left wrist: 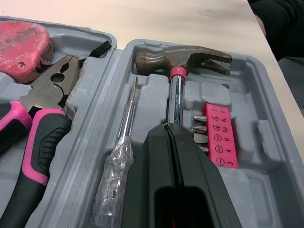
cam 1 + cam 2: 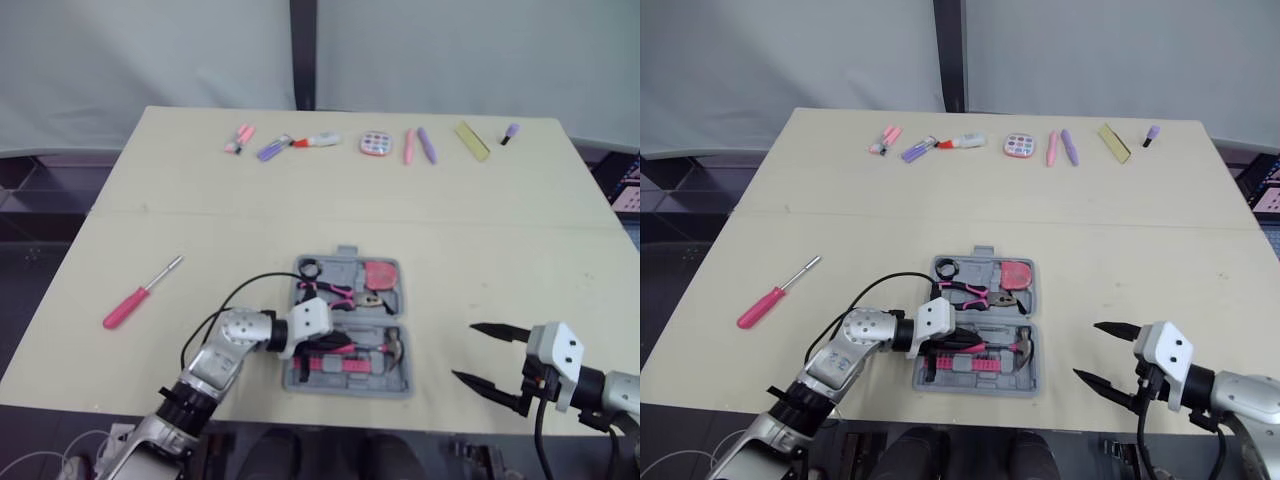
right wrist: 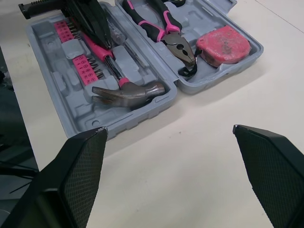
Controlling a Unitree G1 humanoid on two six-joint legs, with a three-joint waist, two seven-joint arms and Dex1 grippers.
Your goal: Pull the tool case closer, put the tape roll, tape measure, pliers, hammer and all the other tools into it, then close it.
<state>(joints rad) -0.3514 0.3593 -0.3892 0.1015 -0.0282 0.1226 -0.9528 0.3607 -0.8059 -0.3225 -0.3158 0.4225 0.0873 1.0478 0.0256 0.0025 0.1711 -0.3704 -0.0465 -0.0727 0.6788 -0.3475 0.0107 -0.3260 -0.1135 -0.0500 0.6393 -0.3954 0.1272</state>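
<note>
Left wrist view, open grey tool case, left hand shut over hammer, right hand wide

left gripper pointing right, fingers pressed together; right gripper pointing left, fingers spread wide

Pink bit holder: PH, 6, 4, 3 (beside signs)

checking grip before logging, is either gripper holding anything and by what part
Right gripper is open and empty. Left gripper is shut over the hammer handle in the case; whether it actually grips the handle cannot be told.
</note>
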